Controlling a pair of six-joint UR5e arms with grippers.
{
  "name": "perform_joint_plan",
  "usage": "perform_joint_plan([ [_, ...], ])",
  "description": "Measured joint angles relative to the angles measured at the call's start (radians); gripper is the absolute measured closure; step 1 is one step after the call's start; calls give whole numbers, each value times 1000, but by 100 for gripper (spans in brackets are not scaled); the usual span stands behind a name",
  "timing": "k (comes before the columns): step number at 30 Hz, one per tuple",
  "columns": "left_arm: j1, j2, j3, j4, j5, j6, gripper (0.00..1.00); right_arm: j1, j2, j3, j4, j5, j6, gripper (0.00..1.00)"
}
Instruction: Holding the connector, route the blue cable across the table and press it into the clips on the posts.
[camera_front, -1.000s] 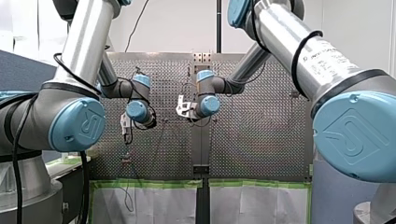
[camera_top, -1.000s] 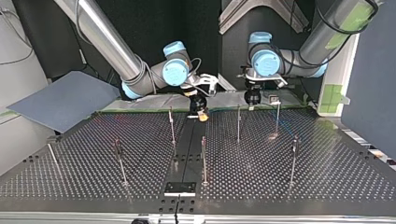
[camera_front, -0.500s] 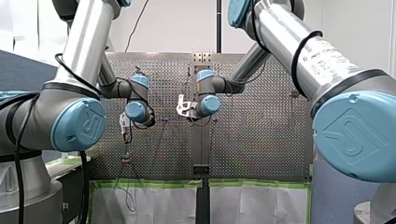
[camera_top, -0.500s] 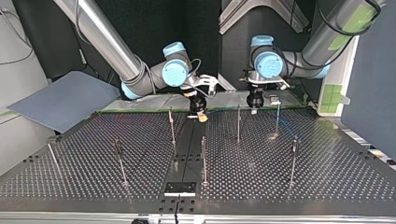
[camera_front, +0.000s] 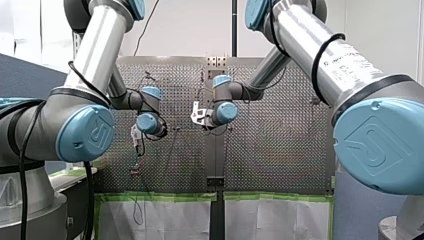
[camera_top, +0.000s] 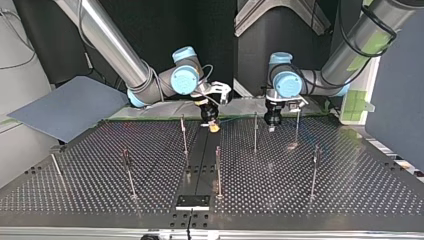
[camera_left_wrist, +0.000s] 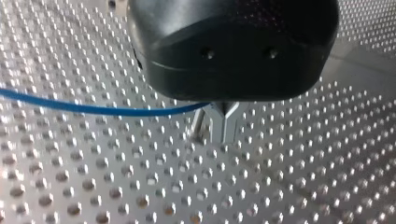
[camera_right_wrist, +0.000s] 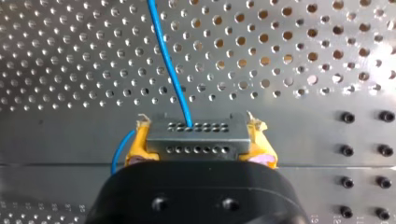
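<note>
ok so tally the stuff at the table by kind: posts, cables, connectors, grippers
posts: 7
cable: 1
connector: 1
grippers: 2
total: 11

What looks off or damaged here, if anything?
Only the yellow pads of the right gripper: their tips beside the connector look ragged, as if frayed. The connector sits square between them; the blue cable leaves it cleanly and runs into the shut fingers of the left gripper. Nothing else stands out.
</note>
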Motion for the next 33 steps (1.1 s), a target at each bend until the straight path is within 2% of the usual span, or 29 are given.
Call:
perform_joint_plan([
  [6,17,-21,43,-2,11,-2,99,-12,0,0,0,1,0,100],
  [15,23,-27,50,-1,20,-3,99,-28,0,0,-2,1,0,100],
  [16,24,-26,50,-3,16,-2,90,-29,0,0,-2,1,0,100],
  [18,24,-26,50,-10,7,0,56,-30,0,1,-1,1,0,100],
  [19,24,-26,50,-17,-1,2,56,-30,0,1,-1,1,0,100],
  [20,24,-26,50,-23,-8,3,44,-30,0,1,-1,1,0,100],
  [21,23,-26,50,-30,-16,5,38,-31,0,0,0,0,0,100],
  [22,22,-26,50,-40,-26,9,38,-31,0,0,0,0,0,100],
  [23,21,-26,50,-48,-34,12,13,-31,0,0,1,0,0,100],
  [24,20,-26,50,-56,-42,16,13,-32,0,0,1,0,0,100],
  [25,19,-25,50,-66,-49,20,0,-32,0,0,2,0,0,100],
  [33,0,12,25,-136,-23,28,0,-37,0,0,12,3,0,100],
])
